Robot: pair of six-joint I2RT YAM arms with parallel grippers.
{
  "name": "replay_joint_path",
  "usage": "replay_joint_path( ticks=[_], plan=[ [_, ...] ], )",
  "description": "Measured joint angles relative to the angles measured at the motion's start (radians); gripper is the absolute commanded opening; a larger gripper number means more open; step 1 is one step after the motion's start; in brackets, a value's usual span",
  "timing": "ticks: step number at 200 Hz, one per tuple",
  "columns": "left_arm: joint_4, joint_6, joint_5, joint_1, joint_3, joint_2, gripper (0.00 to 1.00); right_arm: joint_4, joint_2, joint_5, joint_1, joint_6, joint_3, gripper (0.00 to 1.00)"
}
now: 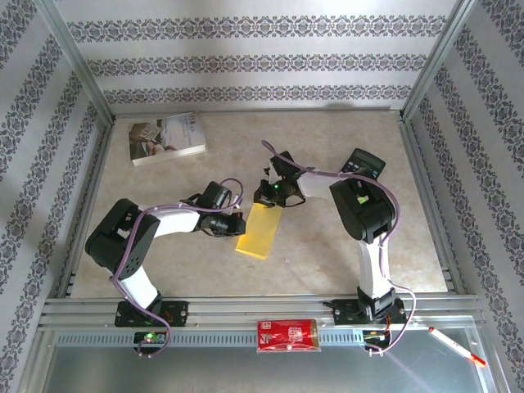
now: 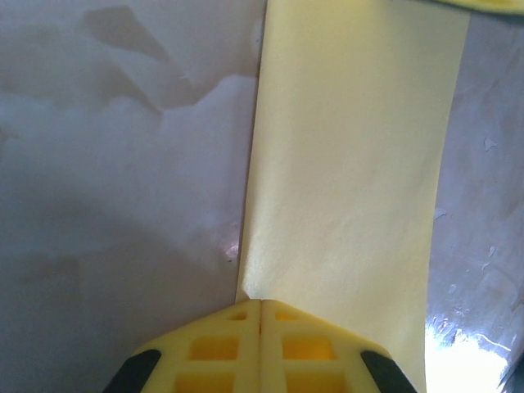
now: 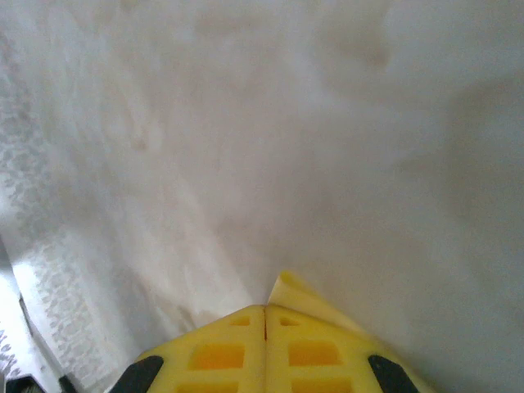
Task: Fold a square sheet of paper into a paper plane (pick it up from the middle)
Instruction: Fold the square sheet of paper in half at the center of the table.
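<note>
Tabletop (image 3: pixel 246 164); paper (image 3: pixel 288 295) behind right pincer (image 3: pixel 264 308), perhaps

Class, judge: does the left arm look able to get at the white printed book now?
Probably yes: bare table lies between the left pincer and the white printed book, though that pincer is shut by the folded yellow paper.

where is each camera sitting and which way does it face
Top external: above and behind the arm bases, looking down on the table; both arms show, with the left claw and right claw at the yellow paper.
Left wrist: on the left arm's wrist, looking past the shut left claw along the yellow paper.
Right wrist: on the right arm's wrist, looking past the shut right claw at a blurred pale surface.
Shared: all three show the yellow paper.
</note>
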Motion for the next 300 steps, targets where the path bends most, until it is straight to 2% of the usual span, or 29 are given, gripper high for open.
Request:
replay_joint_path(
  ticks=[49, 107, 176, 248, 300],
  plan=[
    [0.000, 0.000, -0.012, -0.005, 0.000, -0.003, 0.00, -0.014, -0.003, 0.047, -0.051, -0.026, 0.043, 0.00],
    [0.000, 0.000, -0.022, -0.011, 0.000, -0.006, 0.00, 0.034, -0.107, 0.030, 0.056, -0.020, -0.053, 0.00],
    [0.000, 0.000, -0.022, -0.011, 0.000, -0.006, 0.00, 0.103, -0.063, -0.002, 0.127, 0.036, -0.081, 0.00],
    [0.000, 0.000, -0.024, -0.011, -0.001, -0.008, 0.00, 0.118, -0.035, -0.018, 0.080, 0.043, -0.098, 0.00],
    [0.000, 0.000, -0.037, -0.017, -0.002, -0.002, 0.00, 0.082, -0.002, -0.078, 0.031, 0.024, -0.056, 0.00]
  ],
)
